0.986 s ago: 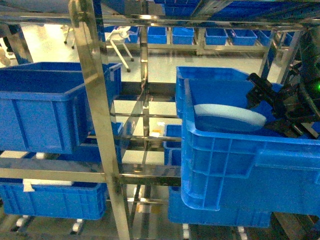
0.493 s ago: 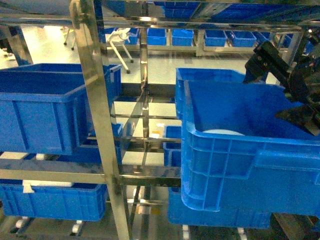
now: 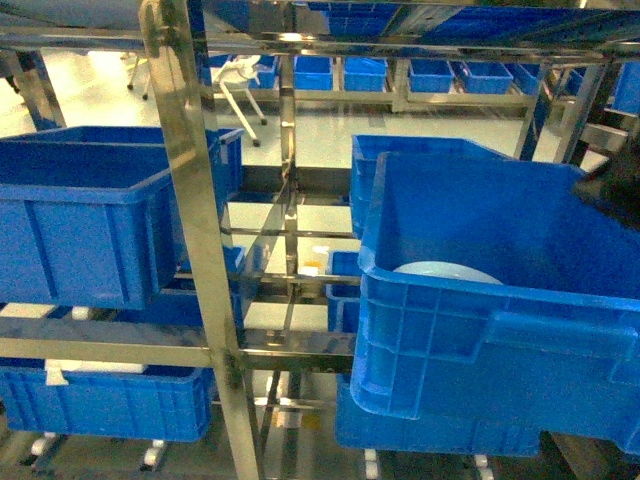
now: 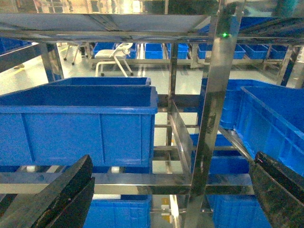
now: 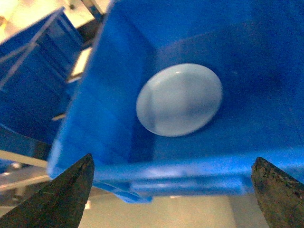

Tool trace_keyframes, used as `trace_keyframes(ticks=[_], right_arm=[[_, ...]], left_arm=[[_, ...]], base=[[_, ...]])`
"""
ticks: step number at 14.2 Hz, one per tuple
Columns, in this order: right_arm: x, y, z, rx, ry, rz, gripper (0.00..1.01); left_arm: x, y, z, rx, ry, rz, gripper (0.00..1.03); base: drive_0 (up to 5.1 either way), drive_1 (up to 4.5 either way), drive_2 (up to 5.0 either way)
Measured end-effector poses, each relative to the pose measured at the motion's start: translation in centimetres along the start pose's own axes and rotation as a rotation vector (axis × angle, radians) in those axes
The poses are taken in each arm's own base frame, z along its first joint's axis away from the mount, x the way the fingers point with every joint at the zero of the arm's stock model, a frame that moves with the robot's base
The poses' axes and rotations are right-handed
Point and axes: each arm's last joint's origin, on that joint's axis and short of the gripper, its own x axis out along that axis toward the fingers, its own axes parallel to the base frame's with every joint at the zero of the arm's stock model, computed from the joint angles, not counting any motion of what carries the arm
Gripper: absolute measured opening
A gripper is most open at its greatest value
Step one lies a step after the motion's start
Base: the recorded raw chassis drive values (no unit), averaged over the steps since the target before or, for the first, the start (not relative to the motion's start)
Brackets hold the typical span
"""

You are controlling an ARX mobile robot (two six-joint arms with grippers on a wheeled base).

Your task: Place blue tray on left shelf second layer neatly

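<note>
Below the right gripper, inside a deep blue crate, the blue tray lies flat on the crate floor, closer to the crate's left wall than to the other walls. The gripper's two dark fingertips stand wide apart at the lower corners of the right wrist view, holding nothing, with the crate's near rim between them and the tray beyond that rim. In the head view only a pale arc of the blue tray shows over the front wall of the same crate, which sits tilted at the right of the steel rack; the right gripper itself cannot be made out there. The left gripper is likewise spread open and empty. Ahead of it stands a square rack post; to its left another blue crate rests on the left shelf second layer, whose front rail runs behind the left fingertip
</note>
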Motion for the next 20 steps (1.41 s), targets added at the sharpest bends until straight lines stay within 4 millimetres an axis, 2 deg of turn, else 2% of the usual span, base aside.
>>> trace_keyframes(ticks=[2, 3, 5, 7, 8, 10, 13, 14, 15, 17, 19, 20], right_arm=[[-0.4, -1.1, -2.4, -0.117, 0.024, -0.071, 0.98], [-1.3, -0.7, -2.4, -0.178, -0.017, -0.078, 0.98], [-4.1, 1.6, -2.4, -0.344, -0.161, -0.041, 0.98], [-5.9, 1.7, -4.9, -0.521, -0.128, -0.134, 0.98], [-6.7, 1.5, -5.5, -0.560, -0.125, -0.185, 0.98], [-8.2, 1.4, -4.5, -0.575, -0.259, -0.293, 0.98], [-8.1, 1.2, -4.7, -0.615, -0.250, -0.319, 0.98], [-7.8, 0.6, -4.7, -0.541, -0.367, -0.186, 0.89], [-8.3, -1.1, -5.6, -0.505, -0.449, -0.078, 0.74], [-9.9, -2.5, -5.2, -0.477, -0.547, -0.011, 0.47], [-10.6, -4.2, -6.1, -0.484, -0.517, -0.014, 0.16], [-10.9, -4.6, -6.2, -0.483, -0.519, -0.014, 0.05]], left_arm=[[0.0, 0.0, 0.0, 0.000, 0.000, 0.000, 0.98], [0.0, 0.0, 0.0, 0.000, 0.000, 0.000, 0.98], [0.0, 0.0, 0.0, 0.000, 0.000, 0.000, 0.98], [0.0, 0.0, 0.0, 0.000, 0.000, 0.000, 0.98], [0.0, 0.0, 0.0, 0.000, 0.000, 0.000, 0.98], [0.0, 0.0, 0.0, 0.000, 0.000, 0.000, 0.98], [0.0, 0.0, 0.0, 0.000, 0.000, 0.000, 0.98], [0.0, 0.0, 0.0, 0.000, 0.000, 0.000, 0.98], [0.0, 0.0, 0.0, 0.000, 0.000, 0.002, 0.98], [0.0, 0.0, 0.0, 0.000, 0.000, 0.000, 0.98], [0.0, 0.0, 0.0, 0.000, 0.000, 0.000, 0.98], [0.0, 0.0, 0.0, 0.000, 0.000, 0.000, 0.98]], base=[[0.0, 0.00, 0.0], [0.0, 0.00, 0.0], [0.0, 0.00, 0.0], [0.0, 0.00, 0.0], [0.0, 0.00, 0.0], [0.0, 0.00, 0.0], [0.0, 0.00, 0.0], [0.0, 0.00, 0.0], [0.0, 0.00, 0.0], [0.0, 0.00, 0.0], [0.0, 0.00, 0.0], [0.0, 0.00, 0.0]])
